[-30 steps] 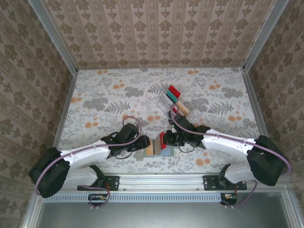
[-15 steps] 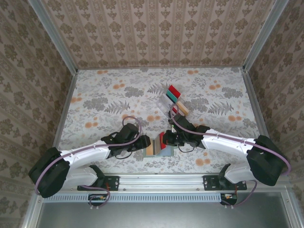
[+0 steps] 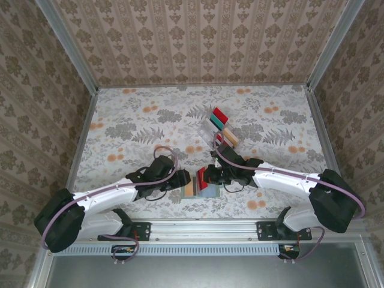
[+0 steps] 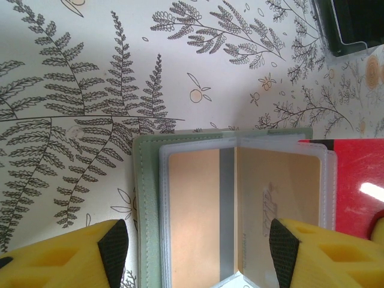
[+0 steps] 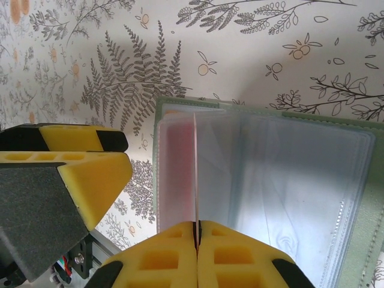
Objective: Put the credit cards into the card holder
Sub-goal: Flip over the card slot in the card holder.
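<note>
The grey-green card holder point(image 3: 197, 187) lies open near the table's front edge, its clear inner pockets up. Beige credit cards point(image 4: 195, 210) sit in the pockets of its left half point(image 4: 145, 204). My left gripper point(image 4: 198, 252) is open, one finger point(image 4: 114, 249) off the holder's edge and the other over a beige card. My right gripper point(image 5: 197, 231) is shut on a red credit card point(image 5: 195, 174), seen edge-on, upright over the holder's pockets point(image 5: 288, 186). The same red card point(image 4: 354, 180) shows at the holder's right side, and from above point(image 3: 202, 178) it stands between the two grippers.
A clear slotted rack point(image 3: 219, 127) with red, teal and beige cards stands behind the holder at mid-table. The left gripper's yellow finger point(image 5: 78, 174) is close to the holder's left edge. A dark object point(image 4: 348, 24) lies beyond the holder. Metal rails border the table.
The left gripper's jaws have spread wider over the holder. The right gripper, with the red card, has edged slightly left.
</note>
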### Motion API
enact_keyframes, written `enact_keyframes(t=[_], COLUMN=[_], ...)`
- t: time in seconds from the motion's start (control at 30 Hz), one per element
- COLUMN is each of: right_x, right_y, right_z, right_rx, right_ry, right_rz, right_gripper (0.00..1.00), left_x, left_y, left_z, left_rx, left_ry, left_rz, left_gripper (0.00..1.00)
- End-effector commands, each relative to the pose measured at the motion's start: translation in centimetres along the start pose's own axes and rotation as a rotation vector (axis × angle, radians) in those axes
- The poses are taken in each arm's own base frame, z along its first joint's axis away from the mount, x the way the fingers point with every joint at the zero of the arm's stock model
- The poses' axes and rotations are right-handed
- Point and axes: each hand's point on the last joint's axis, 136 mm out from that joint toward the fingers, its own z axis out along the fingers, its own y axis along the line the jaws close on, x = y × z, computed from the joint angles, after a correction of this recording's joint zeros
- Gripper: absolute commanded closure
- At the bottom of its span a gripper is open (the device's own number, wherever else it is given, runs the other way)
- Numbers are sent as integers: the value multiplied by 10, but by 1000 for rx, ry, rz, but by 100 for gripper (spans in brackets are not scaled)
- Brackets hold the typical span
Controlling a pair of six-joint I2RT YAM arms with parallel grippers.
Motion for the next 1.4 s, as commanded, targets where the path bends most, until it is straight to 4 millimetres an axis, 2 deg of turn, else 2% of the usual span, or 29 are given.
enact_keyframes(t=[0.0, 0.2, 0.33, 0.43, 0.6, 0.73, 1.07, 1.2, 1.23, 1.37], right_x=[-3, -6, -6, -6, -6, -8, 0, 3, 8, 13], right_y=[9, -16, -23, -23, -18, -27, 4, 2, -4, -13], right_z=[-1, -10, -15, -16, -15, -20, 4, 12, 21, 31], right_rx=[-11, 119, 156, 156, 123, 156, -74, -87, -72, -56], right_ry=[-2, -40, -48, -48, -56, -90, -48, -36, -15, -4], right_rz=[6, 19, 8, -2, 3, 11, 62, 78, 87, 105], right_gripper=[93, 93, 93, 93, 93, 94, 94, 95, 95, 95], left_x=[-5, -5, -5, -4, -4, -2, 5, 7, 8, 11], left_y=[-9, -9, -10, -11, -12, -11, 1, 4, 5, 9], left_z=[-5, -5, -2, -2, -1, 0, 13, 15, 15, 18], left_rx=[13, 12, 16, 17, 14, 11, -51, -67, -72, -84], left_ry=[-23, -20, -11, -6, 0, 10, 60, 72, 74, 86], left_rz=[10, 15, 15, 18, 23, 23, 6, 13, 15, 14], left_gripper=[33, 33, 33, 37, 49, 50, 45, 45, 45, 46])
